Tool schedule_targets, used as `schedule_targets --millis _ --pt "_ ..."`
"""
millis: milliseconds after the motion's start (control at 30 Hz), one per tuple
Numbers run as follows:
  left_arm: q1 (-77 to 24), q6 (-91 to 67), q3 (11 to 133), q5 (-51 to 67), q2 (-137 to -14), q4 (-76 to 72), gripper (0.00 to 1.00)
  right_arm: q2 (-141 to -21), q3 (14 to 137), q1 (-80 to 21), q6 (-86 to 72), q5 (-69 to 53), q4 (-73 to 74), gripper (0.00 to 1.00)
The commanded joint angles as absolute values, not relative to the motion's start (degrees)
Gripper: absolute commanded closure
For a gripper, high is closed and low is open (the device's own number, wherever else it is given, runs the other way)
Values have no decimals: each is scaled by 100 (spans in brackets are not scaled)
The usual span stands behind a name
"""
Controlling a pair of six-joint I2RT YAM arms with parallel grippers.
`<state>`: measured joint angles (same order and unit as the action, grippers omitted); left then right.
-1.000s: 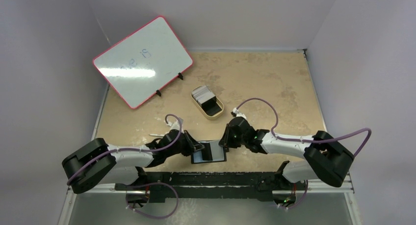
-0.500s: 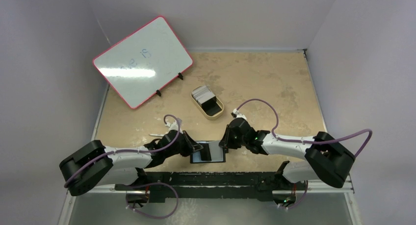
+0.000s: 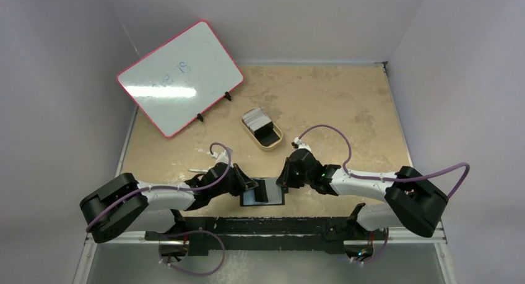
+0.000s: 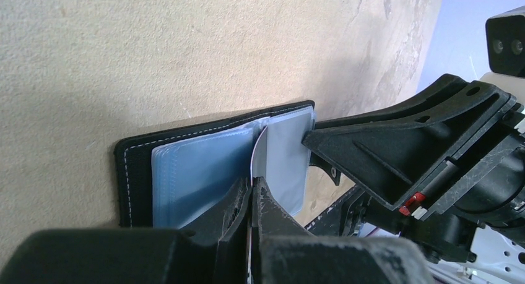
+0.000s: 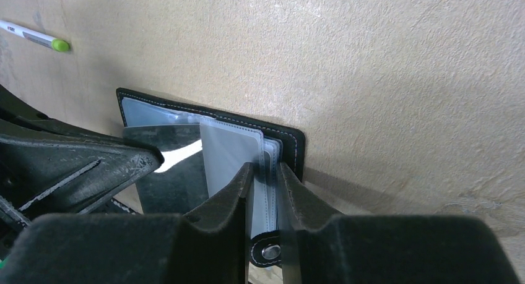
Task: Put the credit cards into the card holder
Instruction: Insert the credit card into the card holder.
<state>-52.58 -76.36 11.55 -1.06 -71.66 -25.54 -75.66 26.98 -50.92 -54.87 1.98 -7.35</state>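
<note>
The card holder (image 3: pixel 264 192) lies open on the table near the front edge, black with bluish-grey sleeves (image 4: pixel 198 172). My left gripper (image 4: pixel 252 188) is shut on one thin credit card (image 4: pixel 259 149), seen edge-on, its tip at the sleeves near the fold. From the right, my right gripper (image 5: pixel 266 172) is shut on the card holder's clear sleeves (image 5: pixel 267 191) near its right cover, just above the snap tab (image 5: pixel 270 252). In the top view the two grippers (image 3: pixel 250 185) (image 3: pixel 283 179) flank the holder. More credit cards (image 3: pixel 255 117) sit stacked in a tan tin (image 3: pixel 272 142).
A pink-framed whiteboard (image 3: pixel 179 77) stands on small feet at the back left. A white pen with a green tip (image 5: pixel 34 35) lies on the table left of the card holder. The black base rail (image 3: pixel 266 225) runs just in front of the holder.
The left arm has shifted very slightly. Both grippers stay at the card holder with the same grips.
</note>
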Motion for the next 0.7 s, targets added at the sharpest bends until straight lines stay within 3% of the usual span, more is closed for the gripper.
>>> schedule_targets --millis 0,667 --pt "-5282 -7214 1348 -383 -7135 -2247 100 -7497 2715 -5164 -5528 132 -719 78" --pt "-5282 -5864 1958 -476 -7341 -1381 100 -7462 2642 -5194 -5542 149 -717 74"
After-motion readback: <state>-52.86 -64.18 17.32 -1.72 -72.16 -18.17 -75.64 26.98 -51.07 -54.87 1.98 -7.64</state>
